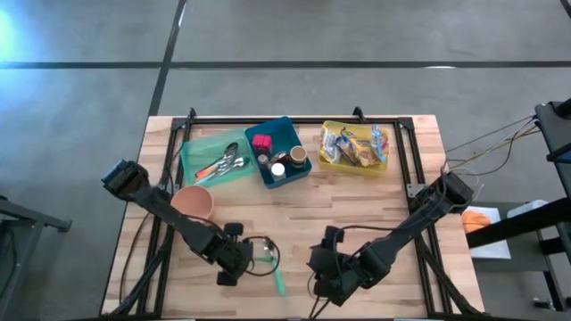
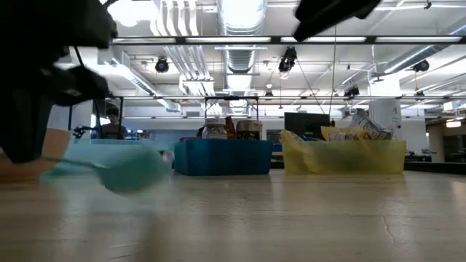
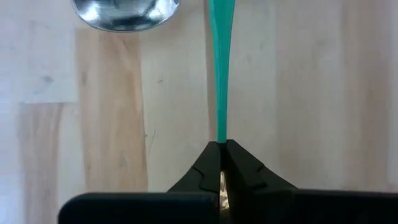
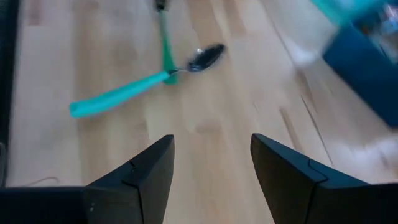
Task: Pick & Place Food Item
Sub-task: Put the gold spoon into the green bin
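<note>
Where L pincer (image 3: 221, 163) clamps: green utensil (image 3: 219, 74)

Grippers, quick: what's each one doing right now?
Left gripper: shut on the green utensil handle.
Right gripper: open, holding nothing.

Spoon bowl (image 3: 124, 14) cut off, blurred

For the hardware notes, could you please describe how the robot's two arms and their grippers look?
Both arms are dark, jointed and slender, with thin cables along them. The left gripper has two black wedge-shaped fingers narrowing to a tip. The right gripper has two black, flat, angular fingers. No markings are visible.
</note>
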Controlling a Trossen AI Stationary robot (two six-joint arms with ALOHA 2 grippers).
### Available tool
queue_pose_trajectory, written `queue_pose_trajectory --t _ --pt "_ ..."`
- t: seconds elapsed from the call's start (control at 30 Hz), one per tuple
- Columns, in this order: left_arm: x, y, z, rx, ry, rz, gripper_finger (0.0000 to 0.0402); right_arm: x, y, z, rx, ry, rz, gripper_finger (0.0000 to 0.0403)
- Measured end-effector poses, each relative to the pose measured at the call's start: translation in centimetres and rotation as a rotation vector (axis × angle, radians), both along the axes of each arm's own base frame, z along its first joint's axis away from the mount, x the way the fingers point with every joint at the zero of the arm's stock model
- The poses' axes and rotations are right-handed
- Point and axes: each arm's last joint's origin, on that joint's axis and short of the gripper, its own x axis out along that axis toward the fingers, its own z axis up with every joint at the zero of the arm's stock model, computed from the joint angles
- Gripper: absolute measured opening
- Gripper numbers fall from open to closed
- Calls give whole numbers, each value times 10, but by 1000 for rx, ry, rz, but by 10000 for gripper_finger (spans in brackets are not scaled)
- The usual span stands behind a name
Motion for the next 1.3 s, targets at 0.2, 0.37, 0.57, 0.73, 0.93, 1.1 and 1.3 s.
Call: queue_pose_trajectory --t 0.2,0.37,0.57,0.73,0.93,1.1,1.3 --pt "-6 4 29 -73 -75 41 1 17 12 -5 -146 -89 178 212" --pt "-8 7 39 -101 -101 59 1 28 20 -11 -232 -87 242 212" --pt "-9 16 22 -66 -49 124 0 37 28 -11 -235 -89 269 212" --pt "-12 28 6 2 23 199 0 43 31 -9 -64 -87 324 212" --pt "-13 38 5 52 75 201 0 49 33 -16 116 -130 337 212" --pt "-19 43 12 99 101 208 0 67 40 -37 249 -178 429 212" --pt "-26 46 24 87 85 219 0 93 32 -70 220 -174 238 212"
